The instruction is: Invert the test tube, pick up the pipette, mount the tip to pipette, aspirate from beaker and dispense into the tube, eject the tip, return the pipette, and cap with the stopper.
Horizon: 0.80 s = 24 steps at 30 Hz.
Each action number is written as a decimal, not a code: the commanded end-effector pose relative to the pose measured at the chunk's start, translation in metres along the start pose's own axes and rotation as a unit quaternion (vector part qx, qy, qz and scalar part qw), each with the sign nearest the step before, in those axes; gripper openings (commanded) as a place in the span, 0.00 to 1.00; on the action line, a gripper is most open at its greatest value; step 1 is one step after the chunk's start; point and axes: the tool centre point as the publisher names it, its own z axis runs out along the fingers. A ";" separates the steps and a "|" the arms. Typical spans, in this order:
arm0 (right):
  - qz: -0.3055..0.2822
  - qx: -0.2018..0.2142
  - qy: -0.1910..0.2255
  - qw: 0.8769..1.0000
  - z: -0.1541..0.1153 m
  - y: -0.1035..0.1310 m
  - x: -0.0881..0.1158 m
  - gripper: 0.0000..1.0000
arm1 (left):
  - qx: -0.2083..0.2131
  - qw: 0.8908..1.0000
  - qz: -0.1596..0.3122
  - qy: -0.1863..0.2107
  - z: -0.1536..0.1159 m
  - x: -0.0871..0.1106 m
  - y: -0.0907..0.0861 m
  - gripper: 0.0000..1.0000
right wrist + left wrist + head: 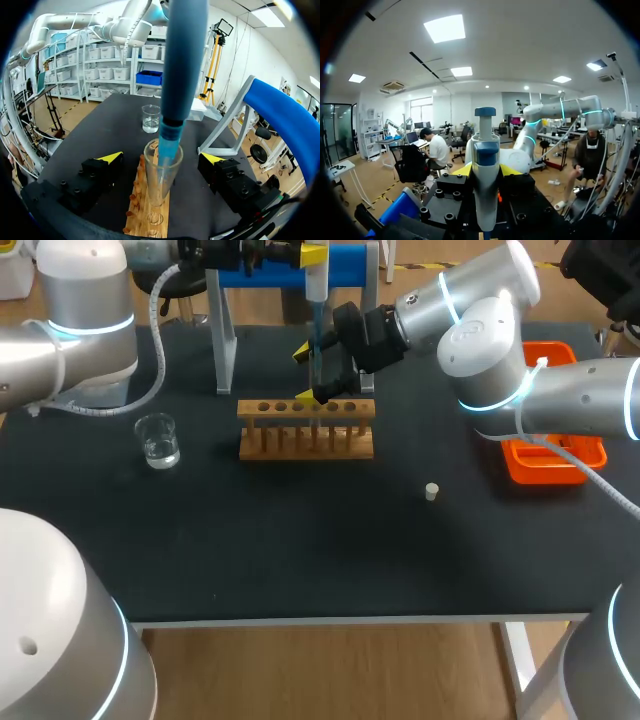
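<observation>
you have the pipette (316, 310) pinched upright in your left gripper (486, 172), one yellow-tipped finger pressed against each flank of its body. it hangs over the wooden rack (306, 430) at mid-table. its blue tip (166, 150) reaches down through the mouth of the test tube (159, 192). the tube stands upright, mouth up, in one of the rack's holes. whether any liquid is in it, you cannot tell from these views.

your right gripper (313, 373) comes in from 2 o'clock of the rack and brackets the tube with its fingers spread wide. the right wrist view shows a clear gap on either side, so neither finger touches the glass.

on the black table (300, 550), the beaker (158, 440) holds a little clear liquid and sits at 9 o'clock of the rack, well apart from it. the small white stopper (431, 491) lies alone at 4 o'clock of the rack. the orange tray (520, 468) is at 3 o'clock near the table's right edge, partly under your right arm. the stand with the blue bar (350, 265) rises at 12 o'clock, just behind the rack.
</observation>
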 end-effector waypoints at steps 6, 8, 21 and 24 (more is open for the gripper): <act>0.000 0.000 0.000 1.000 -0.001 0.000 0.000 1.00 | -0.005 1.000 0.000 -0.001 0.001 0.000 0.002 0.00; 0.000 0.000 0.000 1.000 -0.001 0.000 0.000 1.00 | -0.007 1.000 0.002 -0.001 0.001 0.000 0.002 0.00; 0.000 0.000 0.000 1.000 -0.001 0.000 0.000 1.00 | -0.006 1.000 0.010 -0.006 0.001 0.001 0.004 0.00; 0.000 0.000 0.000 1.000 -0.001 0.000 0.000 1.00 | -0.007 1.000 0.010 -0.008 0.001 0.001 0.005 0.00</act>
